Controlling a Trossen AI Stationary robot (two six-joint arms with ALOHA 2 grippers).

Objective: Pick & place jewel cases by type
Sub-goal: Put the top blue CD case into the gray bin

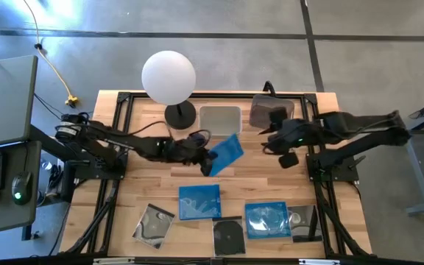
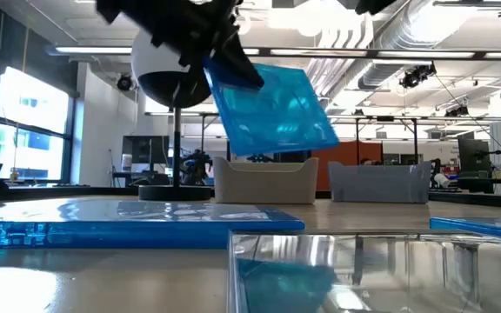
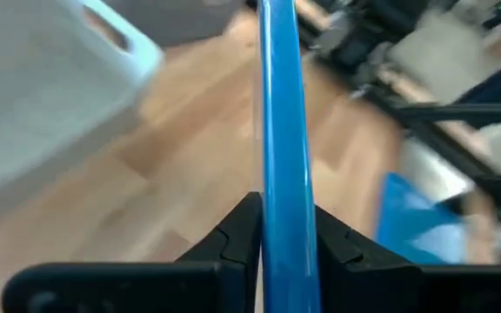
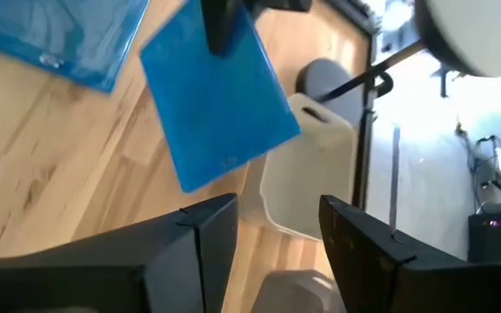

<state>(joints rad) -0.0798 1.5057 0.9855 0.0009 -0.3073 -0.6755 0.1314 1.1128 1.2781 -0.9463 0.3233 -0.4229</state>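
My left gripper (image 1: 206, 159) is shut on a translucent blue jewel case (image 1: 227, 152) and holds it in the air over the middle of the table, near the white tub (image 1: 219, 118). My right gripper (image 4: 277, 226) hangs open and holds nothing, high over the table's right half, close to the grey tub (image 1: 271, 112). Two more blue cases (image 1: 199, 202) (image 1: 267, 219) lie flat nearer the front. Beside them lie a clear case (image 1: 153, 223), a black one (image 1: 228, 237) and another clear one (image 1: 304, 224). My left gripper pinches the blue case's two flat faces (image 3: 277, 204) between its two fingers, at the edge nearest the arm (image 4: 224, 39). The fingers (image 3: 242, 235) come from the table's left, slanting down. The case is lifted clear of the table and juts out tilted beyond the fingers.
A lamp with a white globe (image 1: 168, 77) on a black foot stands at the far side, left of the white tub. The two tubs sit side by side along the far edge. Bare wood (image 1: 146, 180) shows between the arms and the flat cases.
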